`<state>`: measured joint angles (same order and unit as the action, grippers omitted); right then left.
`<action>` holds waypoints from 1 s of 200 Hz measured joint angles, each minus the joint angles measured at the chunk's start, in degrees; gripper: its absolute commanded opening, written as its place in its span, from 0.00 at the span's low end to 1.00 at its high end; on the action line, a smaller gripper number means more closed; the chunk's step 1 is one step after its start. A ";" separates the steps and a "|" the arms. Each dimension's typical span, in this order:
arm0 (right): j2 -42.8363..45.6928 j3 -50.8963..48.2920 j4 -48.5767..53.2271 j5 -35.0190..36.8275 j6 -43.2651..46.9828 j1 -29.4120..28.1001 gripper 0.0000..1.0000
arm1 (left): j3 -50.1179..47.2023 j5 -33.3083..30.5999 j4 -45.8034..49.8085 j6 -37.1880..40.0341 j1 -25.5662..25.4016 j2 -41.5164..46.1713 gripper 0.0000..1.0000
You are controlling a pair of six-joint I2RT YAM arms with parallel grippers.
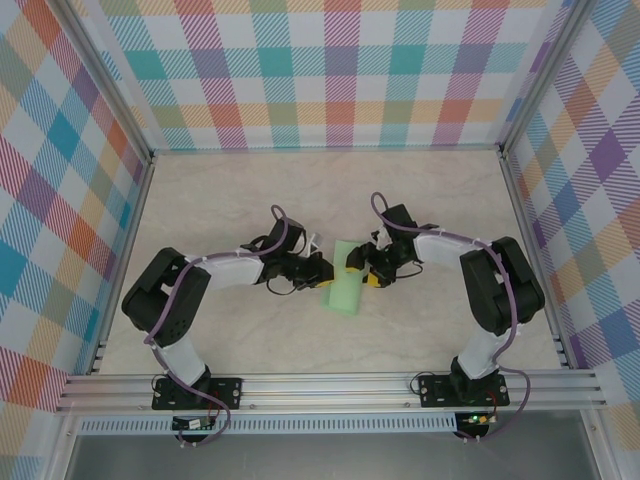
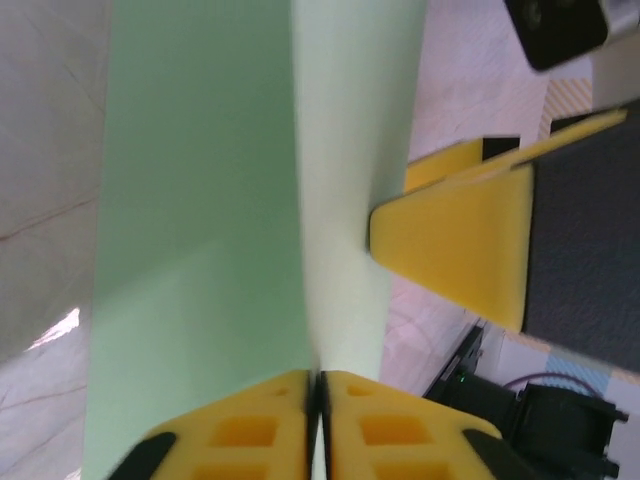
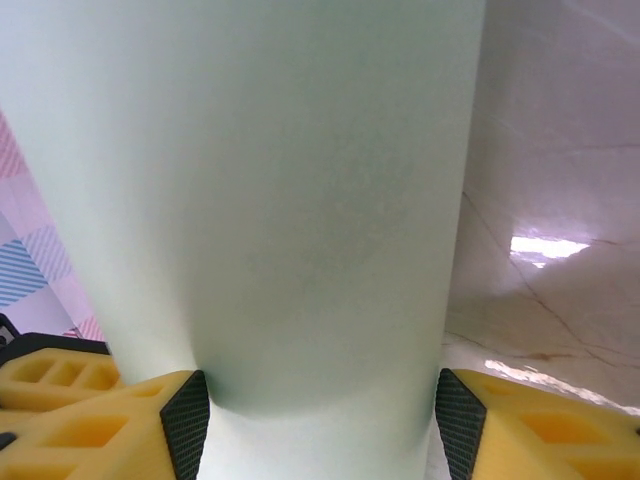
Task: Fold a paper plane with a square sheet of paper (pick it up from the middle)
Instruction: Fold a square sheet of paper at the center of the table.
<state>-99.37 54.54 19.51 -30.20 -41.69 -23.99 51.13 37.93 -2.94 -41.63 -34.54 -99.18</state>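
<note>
the pale green paper (image 1: 346, 285) sits at the centre of the top view, over the counter (image 1: 220, 200). our left fingers (image 2: 250, 440) are pinched tight on its middle fold. our right fingers (image 3: 90, 430) stand wide, one pad over the paper's face, the other just past its edge. we judge it light, limp and easily crumpled, so hold the stiffer crease gently.

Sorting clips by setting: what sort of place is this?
Probably a lab robot work cell: a pale marble-look tabletop enclosed by aluminium rails, with colourful plaid panels on three sides.
</note>
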 measured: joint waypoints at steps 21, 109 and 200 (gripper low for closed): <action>2.84 -2.95 -0.96 0.22 -0.83 0.92 0.67 | 1.11 -1.36 0.35 0.22 0.00 -0.57 0.02; 5.35 -5.57 -3.61 -0.52 -0.79 3.06 0.59 | 1.20 -3.74 -5.07 -7.48 0.00 -3.48 0.02; -1.03 0.20 -1.51 -0.90 3.45 3.06 0.53 | 1.20 -3.72 -4.76 -7.67 0.00 -3.76 0.05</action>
<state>-100.40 54.74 18.00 -31.09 -38.24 -20.93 52.34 34.22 -7.70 -49.30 -34.54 -102.94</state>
